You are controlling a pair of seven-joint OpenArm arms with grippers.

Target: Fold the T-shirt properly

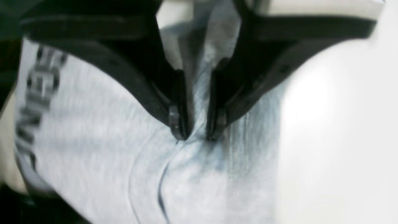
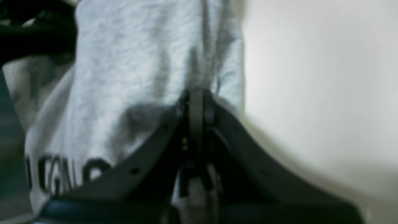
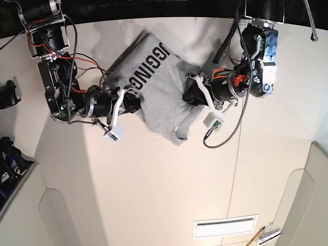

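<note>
T-shirt (image 3: 159,87) fabric lies in the upper middle of the pale table (image 3: 169,184), bunched between the 2 arms with its black block lettering (image 3: 149,69) facing up and running diagonally. Its outline is irregular: one lower corner droops toward the table's centre, the upper edge is rumpled, and no clean rectangle shows. I judge the folding to be at an early or middle stage, with a side being brought over at most; squaring the edges and the remaining folds look undone.

The left gripper (image 1: 197,133) sits at the shirt's edge on the right side of the base view. In its wrist view the 2 black fingers come down close together with a ridge of grey cloth gathered between their tips, so it appears clamped on the T-shirt. The right gripper (image 2: 196,102) meets the opposite edge, and its wrist view shows the fingers pressed together on a pinch of cloth that hangs in folds above them.

Both arms reach inward from opposite sides of the table, forearms low and roughly level, wrists turned toward the garment. A white vent (image 3: 225,227) is set into the table's near edge, well apart from the work.
</note>
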